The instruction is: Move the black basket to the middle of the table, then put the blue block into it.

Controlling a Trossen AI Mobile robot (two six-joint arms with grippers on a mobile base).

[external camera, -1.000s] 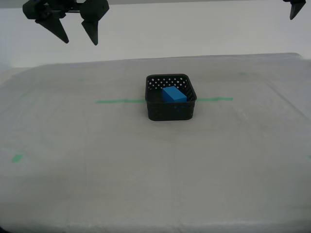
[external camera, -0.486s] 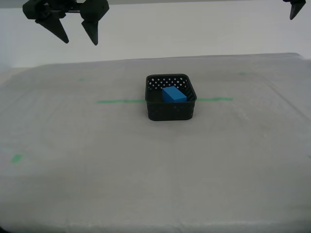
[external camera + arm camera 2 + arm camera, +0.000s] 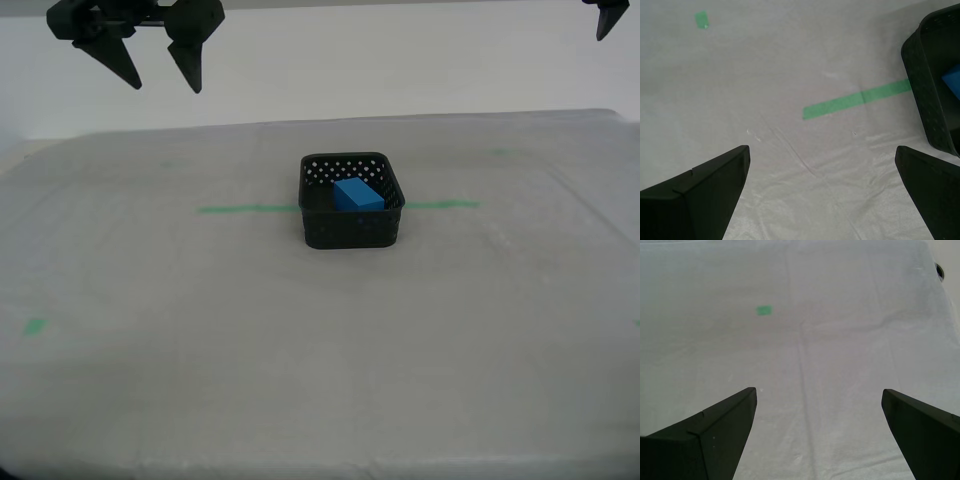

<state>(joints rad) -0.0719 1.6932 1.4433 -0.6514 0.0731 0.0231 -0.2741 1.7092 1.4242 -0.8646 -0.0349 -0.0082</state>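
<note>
The black basket (image 3: pixel 352 232) stands at the middle of the table (image 3: pixel 300 350), on the green tape line. The blue block (image 3: pixel 358 194) lies tilted inside it. The second wrist view catches one side of the basket (image 3: pixel 935 75) and a corner of the block (image 3: pixel 952 80). My second gripper (image 3: pixel 821 148) hangs open and empty, high at the exterior view's upper left (image 3: pixel 150 65), well away from the basket. My first gripper (image 3: pixel 819 390) is open over bare table; only a tip of it (image 3: pixel 608 18) shows at the exterior view's upper right.
A thin green tape line (image 3: pixel 245 209) runs out from both sides of the basket and shows under my second gripper (image 3: pixel 855 100). Small green tape bits (image 3: pixel 36 325) (image 3: pixel 701 20) (image 3: pixel 764 310) mark the covering. A pale wall stands behind the table's far edge.
</note>
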